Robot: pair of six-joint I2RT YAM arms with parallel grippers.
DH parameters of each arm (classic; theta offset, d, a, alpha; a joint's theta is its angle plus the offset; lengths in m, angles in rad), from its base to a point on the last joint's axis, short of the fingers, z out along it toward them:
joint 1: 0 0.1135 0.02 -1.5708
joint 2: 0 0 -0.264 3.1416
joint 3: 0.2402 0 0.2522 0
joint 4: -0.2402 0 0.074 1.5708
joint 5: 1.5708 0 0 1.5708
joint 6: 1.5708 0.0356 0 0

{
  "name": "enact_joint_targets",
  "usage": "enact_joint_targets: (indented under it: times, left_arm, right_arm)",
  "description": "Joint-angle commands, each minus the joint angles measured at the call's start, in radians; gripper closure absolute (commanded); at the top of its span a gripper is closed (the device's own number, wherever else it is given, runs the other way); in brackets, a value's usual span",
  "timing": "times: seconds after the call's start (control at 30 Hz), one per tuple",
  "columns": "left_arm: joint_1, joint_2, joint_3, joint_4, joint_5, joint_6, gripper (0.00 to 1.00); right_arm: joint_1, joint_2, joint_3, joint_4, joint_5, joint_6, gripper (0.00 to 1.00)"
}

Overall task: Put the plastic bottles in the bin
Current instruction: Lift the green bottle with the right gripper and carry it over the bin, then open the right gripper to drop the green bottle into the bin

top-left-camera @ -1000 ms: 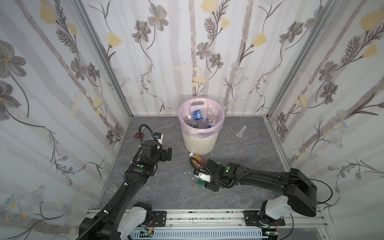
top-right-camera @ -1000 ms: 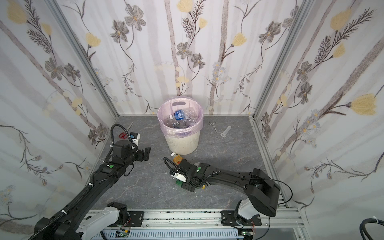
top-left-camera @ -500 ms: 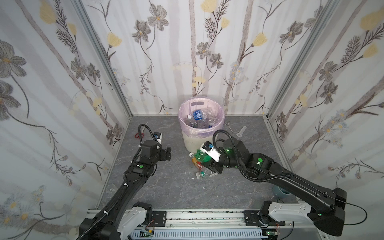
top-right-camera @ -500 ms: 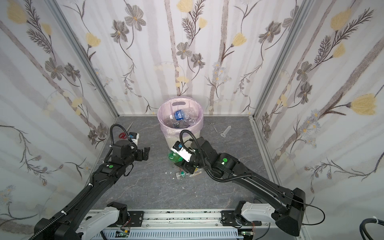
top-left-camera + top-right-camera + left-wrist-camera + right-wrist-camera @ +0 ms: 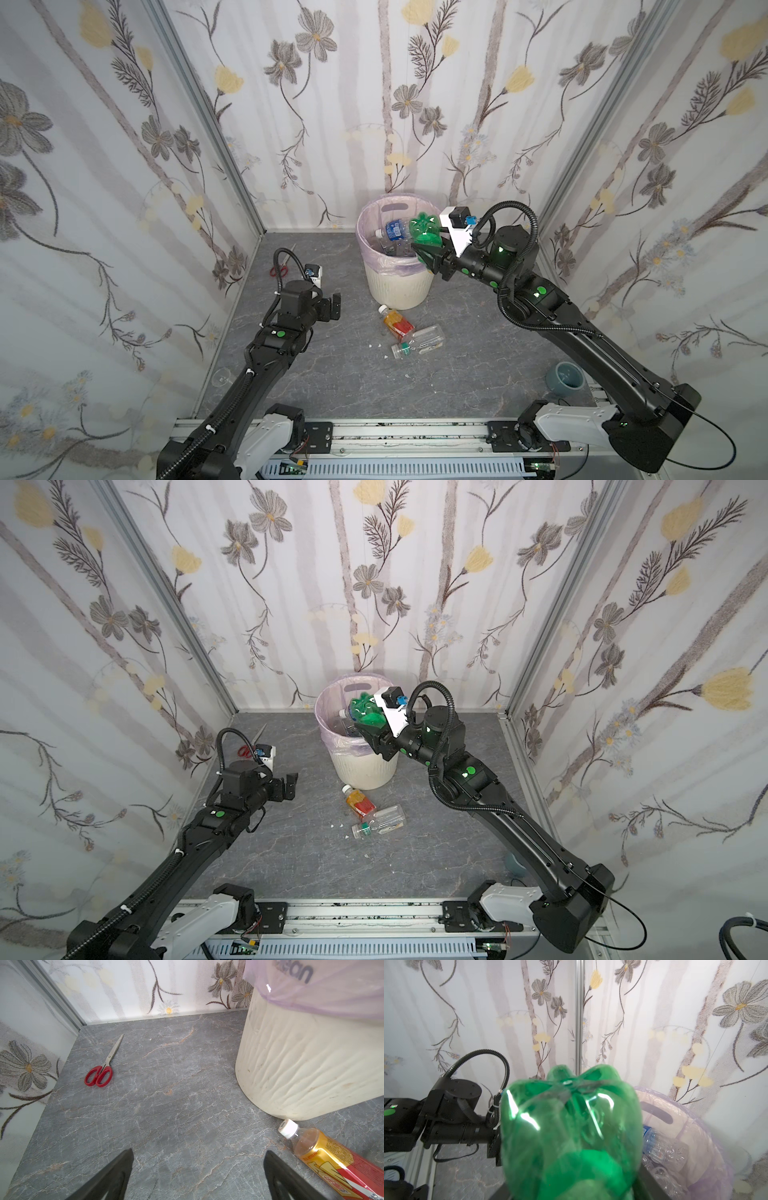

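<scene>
The bin [image 5: 394, 286], cream and ribbed with a pink liner, stands at the back middle; it shows in both top views [image 5: 365, 769] and both wrist views [image 5: 307, 1064] [image 5: 662, 1118]. Several clear bottles [image 5: 394, 231] lie inside it. My right gripper [image 5: 430, 254] is shut on a green bottle [image 5: 424, 232] [image 5: 571, 1126], held over the bin's right rim with its base pointing up. On the floor in front of the bin lie an orange bottle [image 5: 397, 323] [image 5: 332, 1163] and a clear bottle [image 5: 419, 340]. My left gripper [image 5: 332, 307] [image 5: 198, 1167] hovers open and empty, left of the orange bottle.
Red-handled scissors [image 5: 279, 269] [image 5: 101, 1068] lie near the back left wall. A grey-blue cup [image 5: 567, 376] sits at the front right by the rail. A clear glass [image 5: 222, 376] lies by the left wall. Small white scraps [image 5: 380, 347] dot the floor near the bottles.
My right arm has lifted the green bottle from the floor in front of the bin up to the bin's right rim. The left arm has stayed put.
</scene>
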Motion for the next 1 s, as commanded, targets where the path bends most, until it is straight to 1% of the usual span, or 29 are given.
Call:
enact_joint_targets:
  times: [0.0,0.13,0.17,0.27,0.33,0.4,0.5,0.6,0.77,0.97]
  left_arm:
    - [0.002,-0.006,-0.001,0.026,-0.010,0.004,0.00]
    - [0.004,-0.008,-0.001,0.026,-0.008,0.006,0.00]
    - [0.004,-0.007,-0.001,0.026,-0.009,0.005,0.00]
    - [0.004,-0.010,-0.001,0.026,-0.009,0.006,0.00]
    - [0.005,-0.012,-0.002,0.026,-0.009,0.006,0.00]
    - [0.005,-0.011,-0.003,0.027,-0.009,0.007,0.00]
    - [0.008,-0.006,-0.001,0.027,-0.007,0.006,0.00]
    - [0.009,-0.006,-0.001,0.027,-0.005,0.007,0.00]
    - [0.012,-0.006,-0.002,0.027,-0.002,0.007,0.00]
    - [0.012,-0.005,-0.002,0.027,-0.001,0.007,0.00]
  right_arm:
    - [-0.012,0.057,0.066,0.134,0.003,0.047,0.50]
    - [-0.019,0.145,0.179,0.118,0.011,0.056,0.50]
    - [-0.021,0.195,0.212,0.105,0.019,0.060,0.49]
    - [-0.025,0.273,0.291,0.072,0.045,0.080,0.50]
    - [-0.026,0.319,0.327,0.061,0.055,0.103,0.50]
    - [-0.026,0.357,0.357,0.060,0.067,0.160,0.50]
    - [-0.024,0.400,0.371,0.071,0.082,0.227,0.50]
    - [-0.026,0.441,0.387,0.054,0.084,0.258,0.50]
    - [-0.023,0.520,0.456,-0.058,0.065,0.260,0.49]
    - [-0.024,0.552,0.468,-0.120,0.059,0.273,0.46]
